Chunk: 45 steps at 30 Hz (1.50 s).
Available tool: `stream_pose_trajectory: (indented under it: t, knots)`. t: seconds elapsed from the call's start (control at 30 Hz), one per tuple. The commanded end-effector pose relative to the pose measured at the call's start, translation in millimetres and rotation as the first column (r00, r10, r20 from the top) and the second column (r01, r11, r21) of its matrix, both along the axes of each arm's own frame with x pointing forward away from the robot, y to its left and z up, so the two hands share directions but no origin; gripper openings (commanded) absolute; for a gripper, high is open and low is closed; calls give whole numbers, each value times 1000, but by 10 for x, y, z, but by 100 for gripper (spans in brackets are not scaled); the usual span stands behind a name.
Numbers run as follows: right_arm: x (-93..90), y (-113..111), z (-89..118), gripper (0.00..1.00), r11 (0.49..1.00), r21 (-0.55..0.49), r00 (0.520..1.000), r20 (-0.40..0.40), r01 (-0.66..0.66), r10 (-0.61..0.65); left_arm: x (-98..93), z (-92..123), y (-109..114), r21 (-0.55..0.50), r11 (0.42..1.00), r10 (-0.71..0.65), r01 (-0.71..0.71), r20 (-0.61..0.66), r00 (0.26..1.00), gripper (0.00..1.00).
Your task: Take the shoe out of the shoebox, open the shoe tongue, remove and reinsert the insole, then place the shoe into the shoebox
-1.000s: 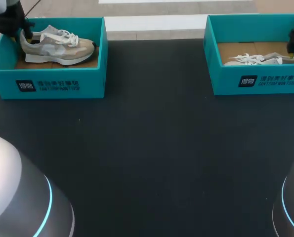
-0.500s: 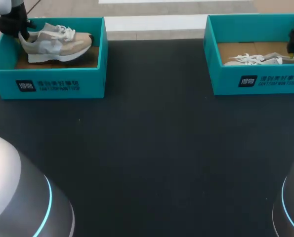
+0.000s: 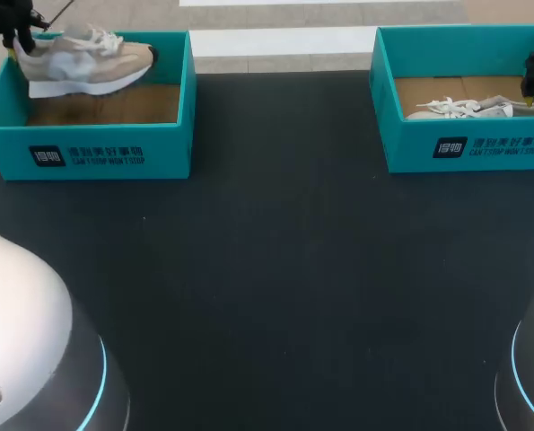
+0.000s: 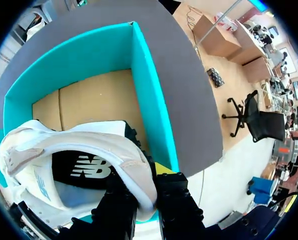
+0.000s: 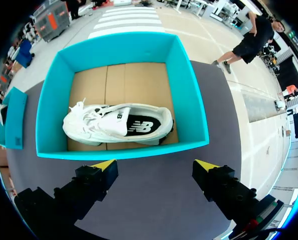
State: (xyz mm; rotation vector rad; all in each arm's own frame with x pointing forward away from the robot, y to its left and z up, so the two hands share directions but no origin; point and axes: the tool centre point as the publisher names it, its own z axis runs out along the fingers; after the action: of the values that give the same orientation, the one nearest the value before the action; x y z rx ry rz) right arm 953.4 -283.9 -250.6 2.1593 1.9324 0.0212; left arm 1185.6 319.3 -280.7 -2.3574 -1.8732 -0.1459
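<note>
Shoe (image 3: 83, 61) lifted higher above shoebox (image 3: 96, 153), left gripper (image 4: 146, 192) pinching heel, right gripper (image 5: 155, 165) spread

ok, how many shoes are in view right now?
2. A beige sneaker is held by its heel in the left tool, above the left shoebox. A white sneaker lies in the right shoebox. Neither box seems to hide another.

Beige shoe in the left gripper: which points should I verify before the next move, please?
1. Left gripper shut on beige shoe at the heel: ok.
2. Shoe raised off the left shoebox floor: ok.
3. Toe above the box wall: cannot tell.
4. Right gripper open, apart from white shoe: ok.
5. White shoe lying inside right shoebox: ok.
</note>
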Motion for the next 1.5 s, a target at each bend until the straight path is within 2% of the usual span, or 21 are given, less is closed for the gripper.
stream_pose_trajectory:
  t: [0.03, 0.27, 0.87, 0.9, 0.97, 1.0, 1.07, 1.27, 1.3, 1.5]
  knots:
    - [-3, 4, 1, 100, 1000, 0, 1000, 1, 1, -1, -99, 589, 58, -26, 999, -24, 24, -11, 1000, 0]
    - [-3, 4, 1, 100, 1000, 0, 1000, 1, 1, -1, -194, 989, 140, -55, 998, -34, 37, 64, 997, 0]
    - [-3, 4, 1, 100, 1000, 0, 1000, 1, 1, -1, -194, 989, 140, -55, 998, -34, 37, 64, 997, 0]
    - [-3, 4, 1, 100, 1000, 0, 1000, 1, 1, -1, -252, 1017, 128, -75, 995, -52, 58, 75, 996, 0]
    - [-3, 4, 1, 100, 1000, 0, 1000, 1, 1, -1, -381, 1075, 85, -27, 999, -31, 34, 115, 993, 0]
    - [-3, 4, 1, 100, 1000, 0, 1000, 1, 1, -1, -423, 1091, 86, -51, 997, -45, 51, 120, 992, 0]
    - [-3, 4, 1, 100, 1000, 0, 1000, 1, 1, -1, -519, 1133, 66, -34, 999, -35, 41, 161, 986, 0]
    - [-3, 4, 1, 100, 1000, 0, 1000, 1, 1, -1, -696, 1198, 21, -14, 1000, 1, 1, 158, 987, 0]
    - [-3, 4, 1, 100, 1000, 0, 1000, 1, 1, -1, -777, 1205, -17, 20, 999, 21, -25, 165, 986, 0]
    - [-3, 4, 1, 100, 1000, 0, 1000, 1, 1, -1, -1040, 1207, -153, 36, 999, 19, -27, 186, 982, 0]
